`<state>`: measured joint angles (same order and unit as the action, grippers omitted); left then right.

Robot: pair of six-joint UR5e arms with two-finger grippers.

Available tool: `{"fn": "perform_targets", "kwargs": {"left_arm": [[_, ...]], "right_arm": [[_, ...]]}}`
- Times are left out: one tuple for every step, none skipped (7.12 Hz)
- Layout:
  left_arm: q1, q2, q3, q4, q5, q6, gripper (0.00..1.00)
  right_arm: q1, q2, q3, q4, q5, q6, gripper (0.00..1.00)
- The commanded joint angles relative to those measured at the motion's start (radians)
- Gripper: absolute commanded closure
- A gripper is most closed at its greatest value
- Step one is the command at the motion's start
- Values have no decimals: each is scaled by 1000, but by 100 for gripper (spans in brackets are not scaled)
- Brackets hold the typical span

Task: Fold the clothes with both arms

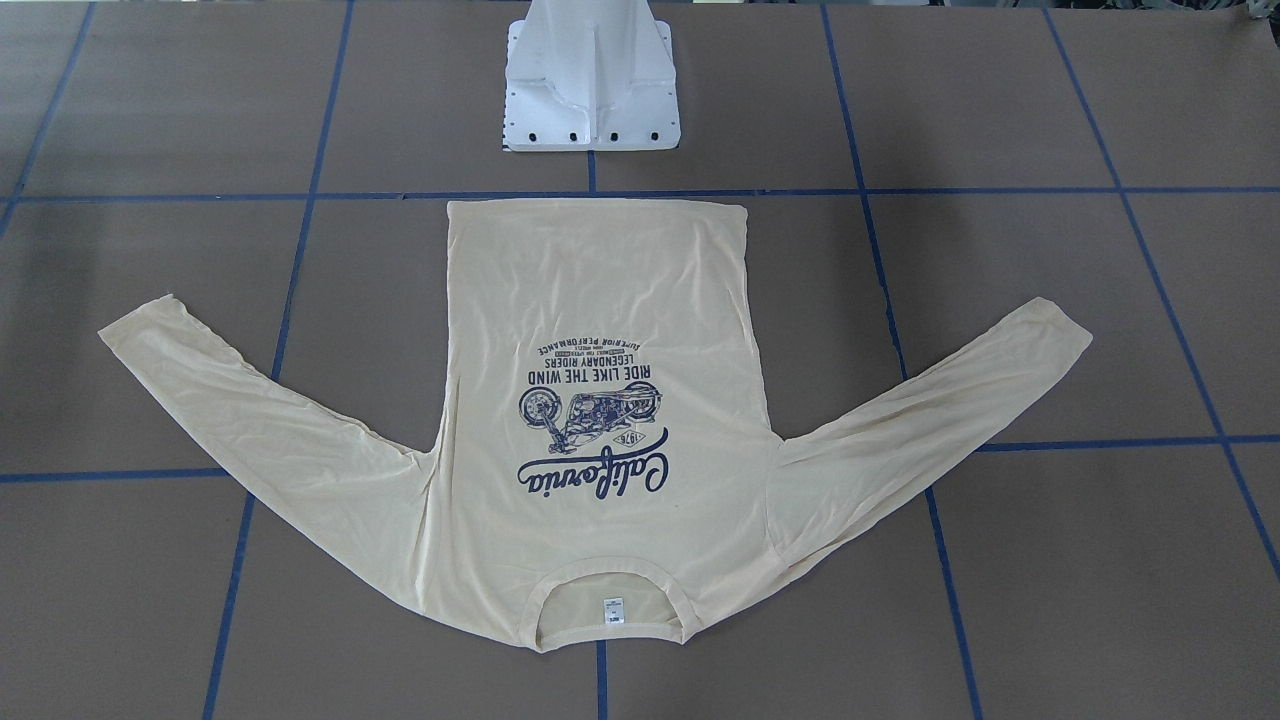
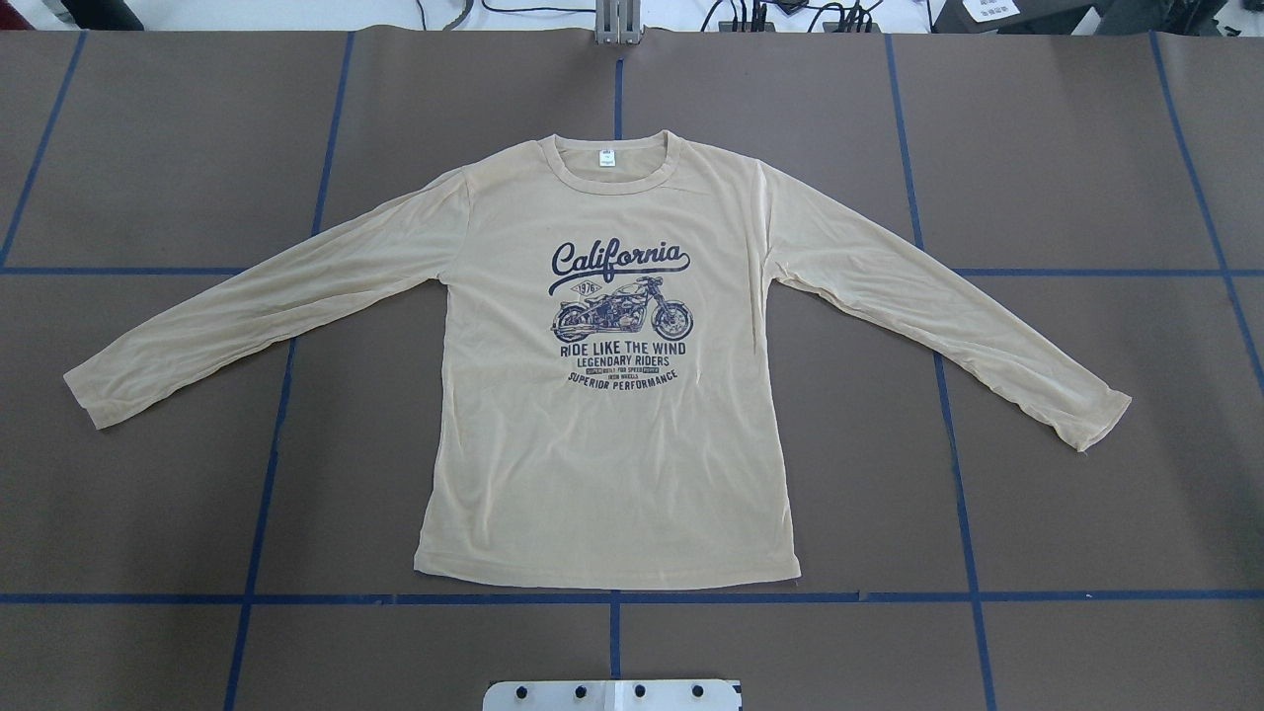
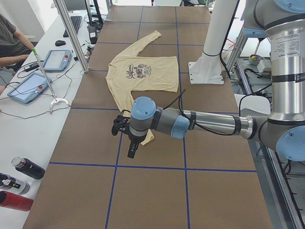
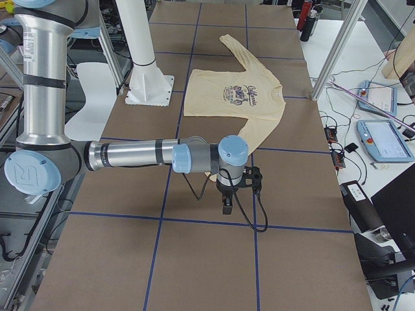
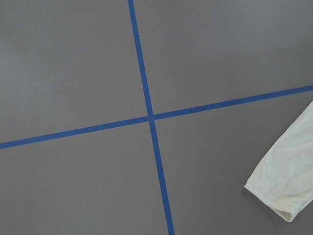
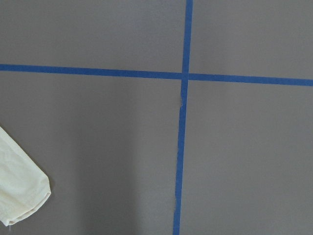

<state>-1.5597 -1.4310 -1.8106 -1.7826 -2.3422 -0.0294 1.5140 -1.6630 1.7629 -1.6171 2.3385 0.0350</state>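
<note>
Now, starting at the left, the silver-grey jointed left arm (image 3: 209, 123) with light-blue joint caps is stretching low over the brown paper-covered table (image 2: 148, 148). Its black two-finger left gripper (image 3: 130, 150) is hanging fingers-down above the surface. Only a side view is showing it, so I cannot tell whether it is released or clenched. Its wrist camera is looking down on a crossing of blue tape lines (image 5: 151, 117), with a pale sleeve cuff (image 5: 286, 186) at 4 o'clock.

Moving to the middle, the pale cream-yellow long-sleeved thin T-shirt (image 2: 612, 464) is lying flat and face up. In the overhead view its collar is pointing to 12 o'clock and its hem to 6 o'clock, near the white pedestal base (image 1: 592, 80). The navy "California" motorcycle print (image 2: 620, 296) is showing, and the small white neck label (image 2: 606, 158) is sitting inside the collar. Its sleeves are spreading toward 8 o'clock and 4 o'clock.

Further right, the matching right arm (image 4: 130, 155) is likewise reaching out low. Its black right gripper (image 4: 225, 202) is pointing down near the other cuff (image 6: 19, 191), which is at 8 o'clock in its wrist view. I cannot tell whether this gripper is released or clenched either.
</note>
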Motion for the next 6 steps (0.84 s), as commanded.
{"fn": "perform_targets", "kwargs": {"left_arm": [[1,6,-18,-24,3,-4,0],[3,7,-27,-26,-2,-7,0],[1,9,-30,-30,1,-1,0],[1,12,-30,-34,0,3,0],[1,14,-27,-34,0,2,0],[3,15,-26,-34,-2,-4,0]], "right_arm": [[0,2,1,0,4,0,0],[-1,3,-2,2,4,2,0],[-1,3,-2,3,4,2,0],[-1,3,-2,3,2,-3,0],[-1,3,0,5,4,-3,0],[-1,2,0,5,4,-3,0]]}}
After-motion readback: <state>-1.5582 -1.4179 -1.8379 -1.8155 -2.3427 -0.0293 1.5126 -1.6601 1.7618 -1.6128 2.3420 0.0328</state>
